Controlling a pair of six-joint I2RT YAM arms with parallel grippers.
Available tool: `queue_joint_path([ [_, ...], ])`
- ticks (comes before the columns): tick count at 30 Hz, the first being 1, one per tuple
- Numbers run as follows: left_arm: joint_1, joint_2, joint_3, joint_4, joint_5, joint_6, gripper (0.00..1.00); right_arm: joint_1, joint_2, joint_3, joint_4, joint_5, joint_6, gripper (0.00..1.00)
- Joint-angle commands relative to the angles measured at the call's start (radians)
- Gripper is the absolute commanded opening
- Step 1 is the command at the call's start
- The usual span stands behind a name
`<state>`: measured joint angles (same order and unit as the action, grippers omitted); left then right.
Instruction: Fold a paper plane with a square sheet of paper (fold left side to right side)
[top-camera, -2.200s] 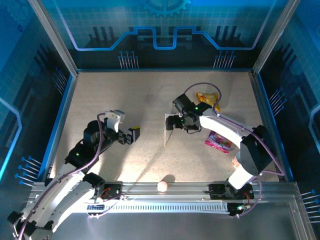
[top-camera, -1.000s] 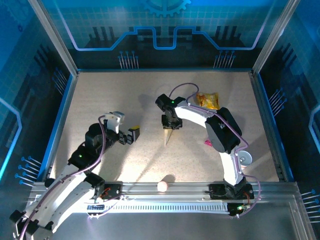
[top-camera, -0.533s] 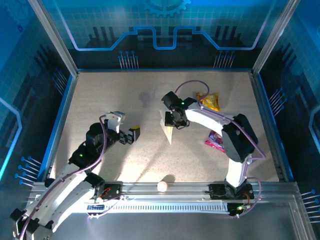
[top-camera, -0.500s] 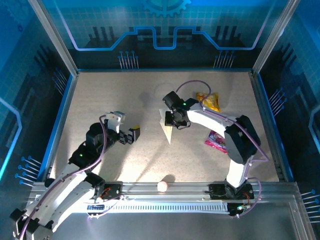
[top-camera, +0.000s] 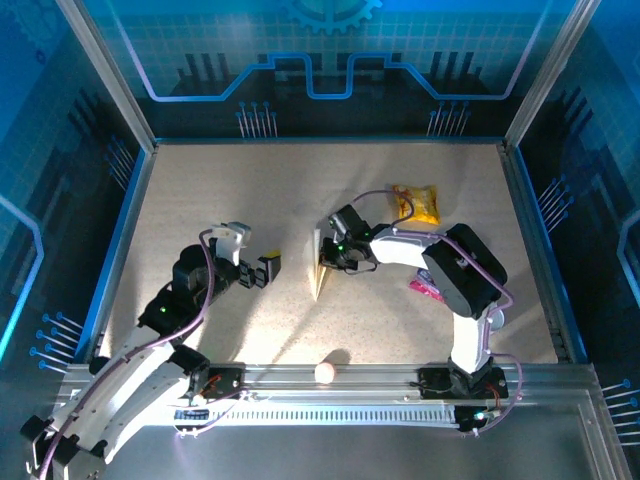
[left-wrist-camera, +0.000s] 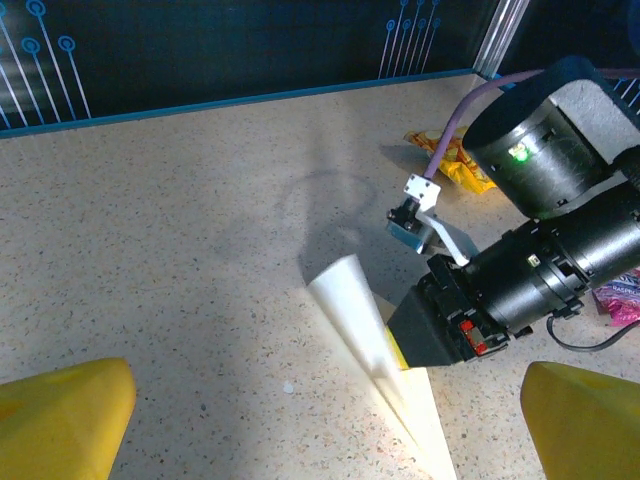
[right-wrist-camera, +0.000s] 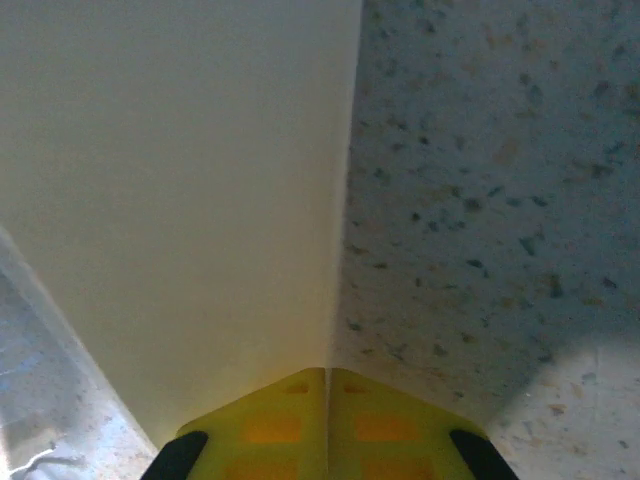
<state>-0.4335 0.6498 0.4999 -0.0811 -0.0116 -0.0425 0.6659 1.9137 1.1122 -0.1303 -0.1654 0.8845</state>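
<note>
The white sheet of paper (top-camera: 318, 265), folded into a narrow pointed shape, is in the middle of the table with one flap raised off the surface. My right gripper (top-camera: 334, 256) is shut on its right edge. In the right wrist view the yellow fingers (right-wrist-camera: 250, 430) press together on the paper (right-wrist-camera: 180, 200), and the right gripper (right-wrist-camera: 327, 375) sits low over the table. My left gripper (top-camera: 266, 270) hovers open to the left of the paper, apart from it. In the left wrist view the left gripper (left-wrist-camera: 325, 400) faces the paper (left-wrist-camera: 375, 340) and the right gripper (left-wrist-camera: 440, 335).
A yellow snack packet (top-camera: 416, 203) lies behind the right arm, also visible as the snack packet (left-wrist-camera: 455, 160). A pink wrapper (top-camera: 425, 288) lies partly under the right arm. A small pale ball (top-camera: 325, 372) rests on the front rail. Walls (top-camera: 130, 200) ring the speckled table.
My right gripper has swung left and nearer with the paper, turning its wrist; the paper now stands as a thin upright sliver farther left. The left arm has stayed still.
</note>
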Motion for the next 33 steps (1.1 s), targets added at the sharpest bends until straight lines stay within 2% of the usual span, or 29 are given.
queue_joint_path([
  [1, 0.007, -0.003, -0.004, 0.013, 0.009, 0.011, 1.00, -0.016, -0.014, -0.018, 0.035, 0.001, 0.007, 0.03],
  [16, 0.007, 0.007, -0.002, 0.015, 0.010, 0.011, 1.00, -0.028, -0.073, -0.023, -0.051, 0.049, -0.044, 0.23],
  [22, 0.007, 0.008, -0.003, 0.015, 0.008, 0.011, 1.00, -0.028, -0.133, 0.002, -0.171, 0.106, -0.068, 0.40],
  [26, 0.006, 0.008, -0.001, 0.014, 0.007, 0.013, 1.00, -0.019, -0.194, 0.054, -0.339, 0.158, -0.091, 0.51],
  [33, 0.007, 0.007, 0.000, 0.012, 0.004, 0.018, 1.00, 0.055, -0.170, 0.163, -0.496, 0.141, -0.080, 0.55],
])
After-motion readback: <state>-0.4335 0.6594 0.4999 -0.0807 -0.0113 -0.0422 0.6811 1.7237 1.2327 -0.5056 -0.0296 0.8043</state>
